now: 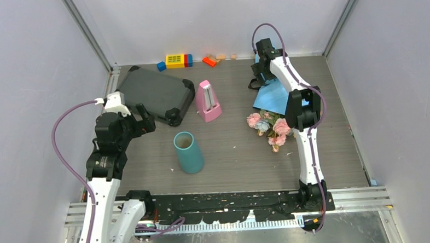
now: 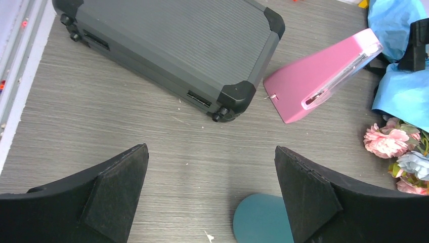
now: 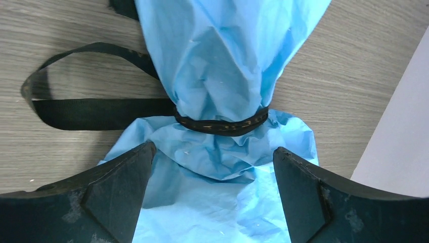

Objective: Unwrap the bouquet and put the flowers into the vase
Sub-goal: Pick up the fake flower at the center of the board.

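The bouquet lies on the table at the right. Its blue paper wrap (image 1: 272, 96) points toward the back wall. Its pink, pale blue and yellow flowers (image 1: 269, 128) point toward the arms and also show in the left wrist view (image 2: 390, 143). A black ribbon (image 3: 222, 124) ties the wrap (image 3: 222, 61), with a loose loop (image 3: 76, 107) on the table. My right gripper (image 1: 260, 75) (image 3: 213, 150) hovers open over the wrap's tail end, just below the tie, holding nothing. The teal vase (image 1: 188, 153) (image 2: 260, 220) stands upright mid-table. My left gripper (image 1: 146, 120) (image 2: 210, 149) is open and empty, left of the vase.
A dark grey hard case (image 1: 157, 94) (image 2: 172, 45) lies at the back left. A pink pyramid metronome (image 1: 207, 101) (image 2: 324, 76) stands between it and the bouquet. Small toy blocks (image 1: 174, 61) line the back wall. Walls close in on both sides.
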`<action>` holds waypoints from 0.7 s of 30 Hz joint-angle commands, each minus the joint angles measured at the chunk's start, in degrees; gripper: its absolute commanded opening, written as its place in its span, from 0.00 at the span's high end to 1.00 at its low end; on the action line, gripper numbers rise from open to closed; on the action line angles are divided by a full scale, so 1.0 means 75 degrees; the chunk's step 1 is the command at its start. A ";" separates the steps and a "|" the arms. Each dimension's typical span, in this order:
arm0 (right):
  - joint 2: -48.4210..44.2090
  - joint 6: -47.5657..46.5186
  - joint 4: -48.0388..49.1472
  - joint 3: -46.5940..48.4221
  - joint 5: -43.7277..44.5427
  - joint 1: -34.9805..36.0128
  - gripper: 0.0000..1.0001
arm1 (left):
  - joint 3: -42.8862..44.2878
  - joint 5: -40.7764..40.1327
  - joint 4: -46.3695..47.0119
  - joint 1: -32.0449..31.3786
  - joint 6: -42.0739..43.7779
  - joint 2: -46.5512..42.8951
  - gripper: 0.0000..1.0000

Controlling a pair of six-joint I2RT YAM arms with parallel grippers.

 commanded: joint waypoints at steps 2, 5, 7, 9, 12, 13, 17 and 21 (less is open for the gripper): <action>-0.0237 -0.0225 0.0051 0.0689 0.0130 0.0238 0.04 | -0.0073 0.0392 0.0385 0.0051 -0.0186 0.0023 0.02; -0.0196 0.0020 0.0089 0.0923 -0.0004 0.0222 0.03 | -0.0067 0.0370 0.0383 0.0051 -0.0178 0.0018 0.02; -0.0037 0.0156 0.0058 0.1115 -0.0015 0.0185 0.02 | -0.0053 0.0347 0.0368 0.0052 -0.0158 0.0004 0.02; 0.0155 0.0321 -0.0073 0.1317 -0.0049 0.0109 0.02 | -0.0057 0.0301 0.0357 0.0052 -0.0148 -0.0031 0.02; 0.0365 0.0507 -0.0187 0.1406 -0.0157 -0.0045 0.02 | -0.0050 0.0268 0.0350 0.0051 -0.0143 -0.0047 0.02; 0.0386 0.0532 -0.0208 0.1391 -0.0229 -0.0073 0.02 | -0.0050 0.0275 0.0351 0.0052 -0.0143 -0.0047 0.02; 0.0468 0.0620 -0.0306 0.1351 -0.0689 -0.0243 0.02 | -0.0052 0.0302 0.0356 0.0051 -0.0155 -0.0029 0.02; 0.0698 0.0632 -0.0393 0.1363 -0.0844 -0.0275 0.01 | -0.0064 0.0304 0.0356 0.0047 -0.0155 -0.0035 0.02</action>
